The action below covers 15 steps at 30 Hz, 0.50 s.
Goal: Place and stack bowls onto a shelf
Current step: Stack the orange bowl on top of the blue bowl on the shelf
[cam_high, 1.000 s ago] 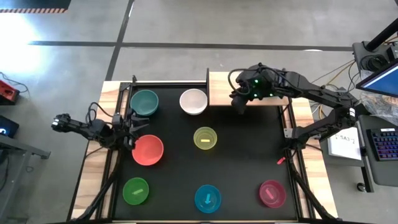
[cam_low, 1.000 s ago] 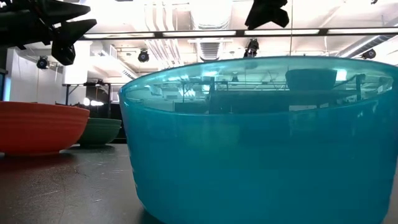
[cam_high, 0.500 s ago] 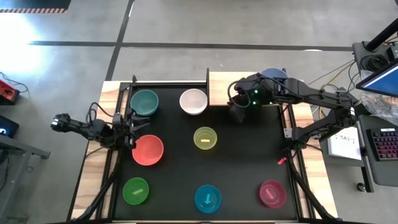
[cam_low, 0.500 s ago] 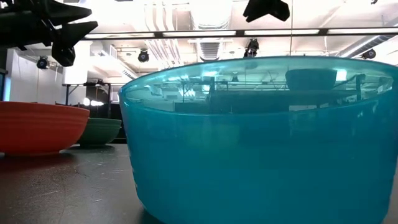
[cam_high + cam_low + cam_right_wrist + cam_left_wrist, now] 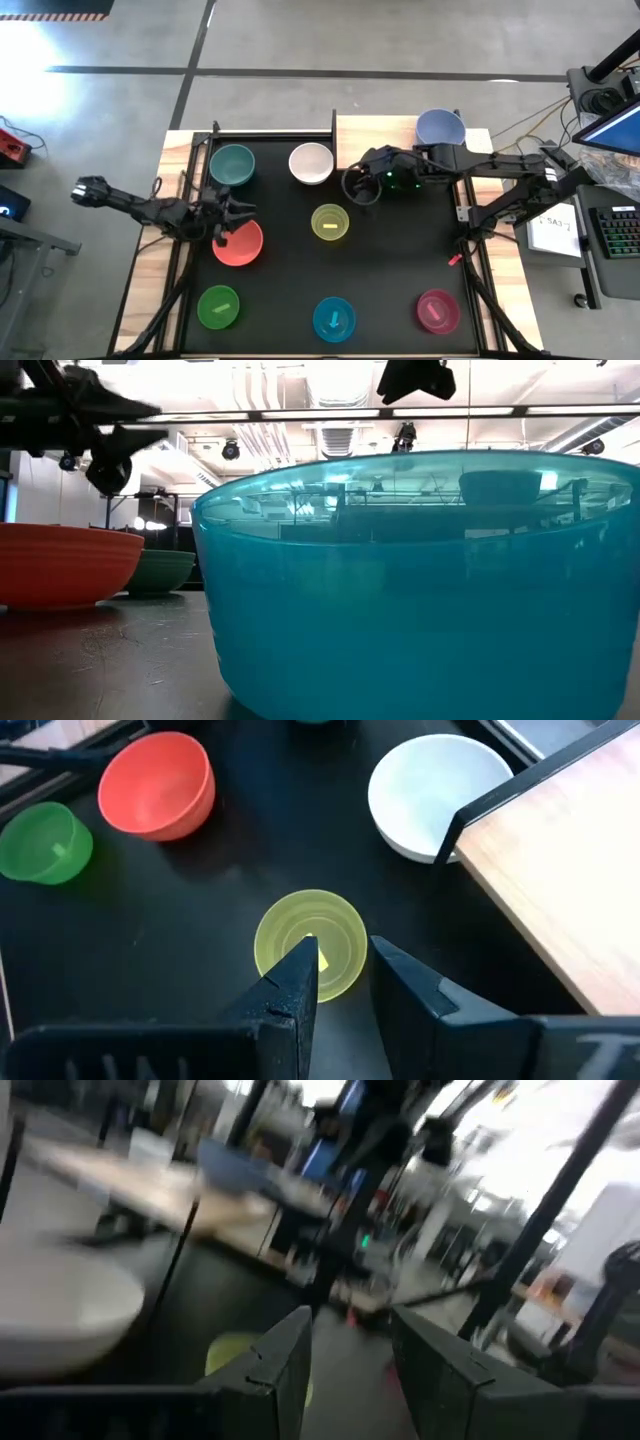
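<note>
One pale blue bowl (image 5: pixel 440 127) sits on the shelf (image 5: pixel 390 133) while seven wait below, as the left gripper (image 5: pixel 236 215) and right gripper (image 5: pixel 352 186) hover empty, fingers parted.

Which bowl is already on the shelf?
The pale blue bowl, alone on the wooden shelf at the far right. The other seven bowls all sit on the black tabletop.

Both arms reach toward frame centre.
Left end effector (image 5: pixel 235 212) mid-left, right end effector (image 5: pixel 352 186) upper centre, fingers parted, empty.
</note>
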### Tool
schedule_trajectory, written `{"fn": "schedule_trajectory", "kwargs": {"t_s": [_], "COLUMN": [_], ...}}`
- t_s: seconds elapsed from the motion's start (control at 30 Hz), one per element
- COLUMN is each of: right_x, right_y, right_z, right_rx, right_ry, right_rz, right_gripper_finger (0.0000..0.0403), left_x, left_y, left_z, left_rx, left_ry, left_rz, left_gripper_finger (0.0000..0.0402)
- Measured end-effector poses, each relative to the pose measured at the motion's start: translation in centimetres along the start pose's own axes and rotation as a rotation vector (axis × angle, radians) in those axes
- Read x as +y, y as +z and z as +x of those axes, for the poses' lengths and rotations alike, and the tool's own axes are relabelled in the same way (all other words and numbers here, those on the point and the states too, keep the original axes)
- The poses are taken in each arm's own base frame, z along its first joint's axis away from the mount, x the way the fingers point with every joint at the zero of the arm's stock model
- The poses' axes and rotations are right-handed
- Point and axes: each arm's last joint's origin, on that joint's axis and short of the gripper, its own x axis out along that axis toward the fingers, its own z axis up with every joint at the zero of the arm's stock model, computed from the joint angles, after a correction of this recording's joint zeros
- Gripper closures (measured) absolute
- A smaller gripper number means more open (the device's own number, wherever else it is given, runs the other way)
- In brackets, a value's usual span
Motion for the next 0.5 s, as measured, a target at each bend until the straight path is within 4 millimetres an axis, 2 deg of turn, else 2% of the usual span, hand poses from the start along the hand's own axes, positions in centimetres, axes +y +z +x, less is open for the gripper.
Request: {"fn": "schedule_trajectory", "kwargs": {"t_s": [0.27,0.5], "right_x": [0.1,-0.1], "right_y": [-0.2,-0.5], "right_z": [0.1,-0.1], "right_rx": [0.017,0.042], "right_ry": [-0.005,-0.017], "right_rz": [0.004,-0.028], "right_gripper_finger": [0.0323,0.0323], "left_x": [-1.5,-2.5], "left_y": [1.8,2.9], "left_z": [1.2,1.1], "left_rx": [0.286,0.728], "left_ry": [0.171,0.402], "left_rz": [-0.04,-0.139], "left_gripper_finger": [0.0279,0.0279]}}
